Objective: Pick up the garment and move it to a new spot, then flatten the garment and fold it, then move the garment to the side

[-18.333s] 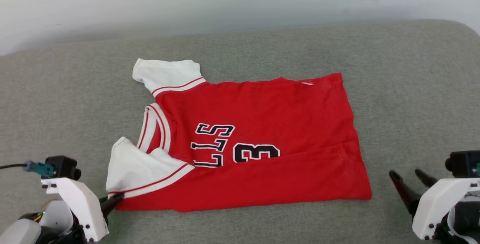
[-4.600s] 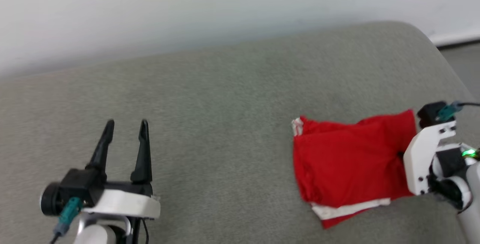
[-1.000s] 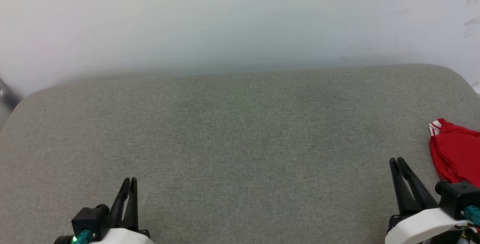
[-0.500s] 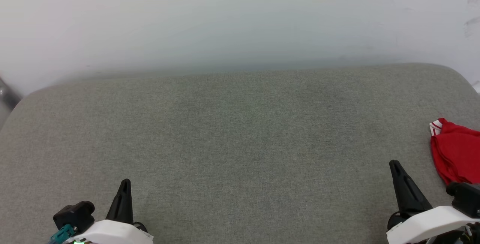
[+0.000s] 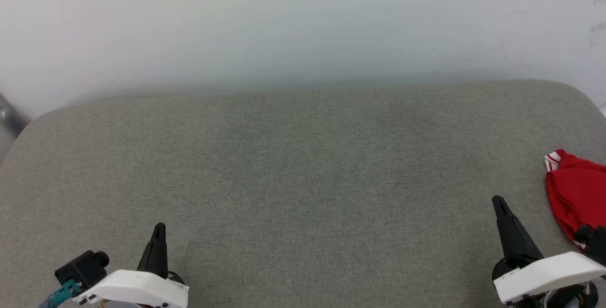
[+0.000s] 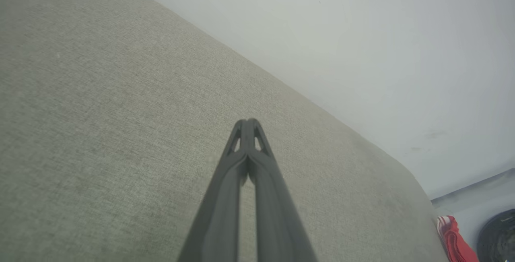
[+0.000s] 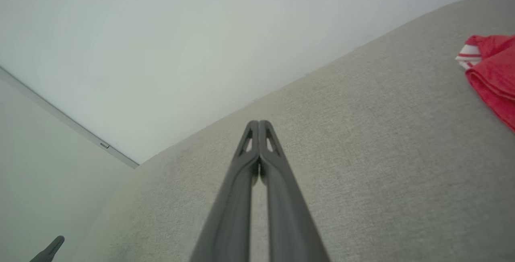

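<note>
Upholstery first: a grey-green woven cushion [image 5: 303, 171] spans the scene from left to right, rounded at its far corners, with a pale wall [image 5: 303, 24] behind its far edge. Red garment [image 5: 575, 194] lies bunched in layered folds on the cushion's right end, cut off by the right border of the head view. A bit of red-and-white striped trim [image 5: 551, 158] shows at its far left corner. Near right, the right gripper [image 5: 497, 201] has its fingers pressed together tip to tip with nothing between them, pointing far. The garment sits just right of it, clear of the fingers. Near left, the left gripper [image 5: 159, 228] is likewise pressed together and empty, over bare cushion, well apart from the garment. Contact between fingertips and cushion: none.
</note>
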Tool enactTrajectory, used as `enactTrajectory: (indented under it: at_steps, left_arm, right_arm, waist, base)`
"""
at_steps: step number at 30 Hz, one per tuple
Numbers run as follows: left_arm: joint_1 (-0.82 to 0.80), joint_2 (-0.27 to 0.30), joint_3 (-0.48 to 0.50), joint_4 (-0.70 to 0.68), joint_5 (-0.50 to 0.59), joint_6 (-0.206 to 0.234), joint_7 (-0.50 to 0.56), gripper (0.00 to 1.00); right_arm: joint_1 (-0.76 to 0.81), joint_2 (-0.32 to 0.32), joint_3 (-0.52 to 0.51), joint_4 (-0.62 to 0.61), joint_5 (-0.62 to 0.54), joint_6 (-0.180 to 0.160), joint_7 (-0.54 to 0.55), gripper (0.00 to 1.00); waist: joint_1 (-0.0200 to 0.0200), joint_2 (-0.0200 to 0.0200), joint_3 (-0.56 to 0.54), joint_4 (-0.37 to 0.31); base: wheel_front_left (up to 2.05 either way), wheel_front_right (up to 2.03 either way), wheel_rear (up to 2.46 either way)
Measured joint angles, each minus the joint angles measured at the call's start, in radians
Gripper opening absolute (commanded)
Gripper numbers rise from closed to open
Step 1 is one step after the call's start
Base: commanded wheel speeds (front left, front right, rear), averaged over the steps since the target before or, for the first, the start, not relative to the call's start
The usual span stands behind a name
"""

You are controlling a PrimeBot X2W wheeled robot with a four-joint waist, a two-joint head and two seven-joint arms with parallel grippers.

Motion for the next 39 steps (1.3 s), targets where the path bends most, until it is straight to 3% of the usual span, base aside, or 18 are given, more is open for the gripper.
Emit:
enactTrajectory:
  at_steps: [15,39]
  left_arm:
    - [-0.028,-0.037,0.05,0.013,-0.193,-0.038,0.059,0.0]
    - [-0.06,-0.076,0.106,0.029,-0.414,-0.082,0.126,0.0]
  right_arm:
    - [-0.031,0.0,-0.009,0.057,0.239,0.0,0.008,0.0]
    - [-0.076,0.0,-0.022,0.122,0.513,0.0,0.021,0.0]
  waist:
    - [0.0,0.0,0.004,0.006]
    - [0.0,0.0,0.009,0.013]
  base:
    - [0.0,0.0,0.0]
    - [0.0,0.0,0.0]
